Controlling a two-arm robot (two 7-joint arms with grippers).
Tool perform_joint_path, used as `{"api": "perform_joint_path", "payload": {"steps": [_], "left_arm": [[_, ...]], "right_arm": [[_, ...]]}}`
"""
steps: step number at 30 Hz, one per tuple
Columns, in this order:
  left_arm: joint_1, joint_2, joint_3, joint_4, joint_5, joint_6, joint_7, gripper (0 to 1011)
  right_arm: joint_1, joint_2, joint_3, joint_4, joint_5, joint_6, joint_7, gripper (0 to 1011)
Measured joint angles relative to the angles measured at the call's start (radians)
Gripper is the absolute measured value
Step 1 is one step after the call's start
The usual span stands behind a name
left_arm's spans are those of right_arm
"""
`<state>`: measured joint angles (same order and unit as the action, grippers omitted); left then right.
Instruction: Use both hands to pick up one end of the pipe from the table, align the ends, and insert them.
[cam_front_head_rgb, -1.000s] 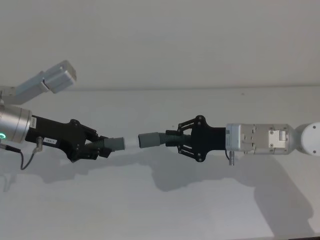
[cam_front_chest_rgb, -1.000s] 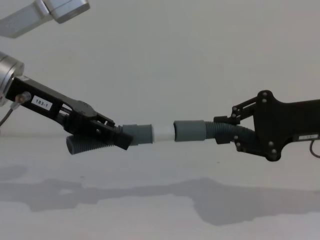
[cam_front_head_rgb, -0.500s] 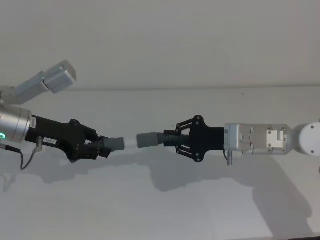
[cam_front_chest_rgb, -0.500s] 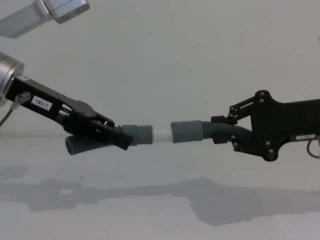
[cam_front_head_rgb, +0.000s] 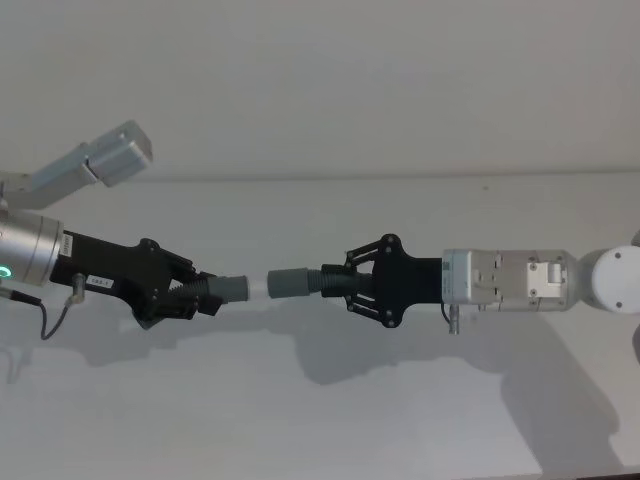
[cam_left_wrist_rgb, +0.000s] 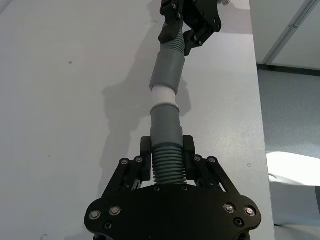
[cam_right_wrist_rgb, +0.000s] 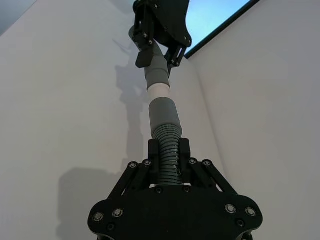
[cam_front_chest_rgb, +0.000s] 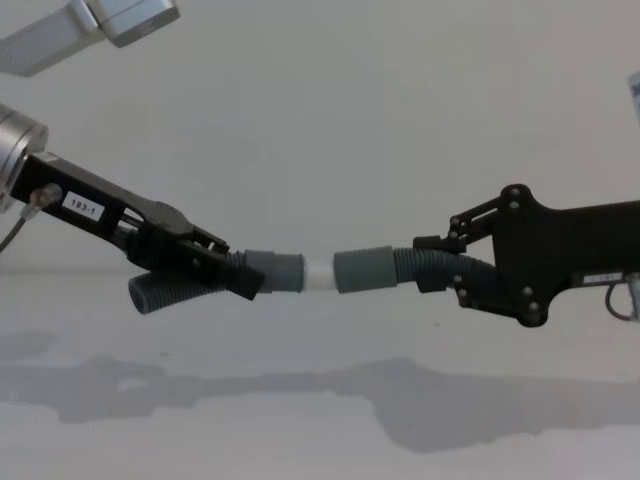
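A plain white wall (cam_front_head_rgb: 330, 80) stands at the far side; grey floor (cam_left_wrist_rgb: 290, 125) lies beside the white surface.

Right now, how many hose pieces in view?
2. The white-tipped piece is in the left gripper; the other piece is in the right gripper. Both held above the table.

Left claw (cam_left_wrist_rgb: 167, 150) grips hose piece (cam_left_wrist_rgb: 166, 142), white plug (cam_left_wrist_rgb: 163, 95) entering cuff (cam_left_wrist_rgb: 167, 72).

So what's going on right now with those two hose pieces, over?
Left gripper shut on the shorter hose piece, right gripper shut on the longer hose piece. White plug partly inside the open cuff, both above the table. Nothing in the way.
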<state>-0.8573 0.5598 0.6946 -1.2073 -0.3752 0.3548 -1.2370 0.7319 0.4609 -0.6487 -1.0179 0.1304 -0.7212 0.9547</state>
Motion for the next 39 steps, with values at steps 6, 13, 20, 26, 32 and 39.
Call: {"api": "perform_joint_path", "payload": {"steps": [6, 13, 20, 26, 32, 39], "left_arm": [[0.0, -0.001, 0.0, 0.0, -0.001, 0.0, -0.001, 330], [0.0, 0.0, 0.0, 0.0, -0.001, 0.0, -0.001, 330], [0.0, 0.001, 0.0, 0.0, 0.0, 0.0, -0.001, 330], [0.0, 0.001, 0.0, 0.0, 0.0, 0.0, 0.0, 330], [0.0, 0.001, 0.0, 0.0, 0.0, 0.0, 0.0, 330], [0.0, 0.001, 0.0, 0.0, 0.0, 0.0, 0.0, 330]], "right_arm": [[0.002, -0.004, -0.008, 0.0, 0.004, 0.001, 0.002, 204], [0.003, -0.005, -0.016, -0.001, 0.007, 0.001, 0.003, 204], [0.003, -0.005, -0.021, -0.004, 0.01, 0.002, 0.002, 204], [0.004, -0.005, -0.028, -0.006, 0.014, 0.001, 0.001, 204], [0.007, -0.005, -0.032, -0.007, 0.017, -0.003, 0.001, 204], [0.008, -0.006, -0.036, -0.008, 0.019, -0.005, 0.001, 204]]}}
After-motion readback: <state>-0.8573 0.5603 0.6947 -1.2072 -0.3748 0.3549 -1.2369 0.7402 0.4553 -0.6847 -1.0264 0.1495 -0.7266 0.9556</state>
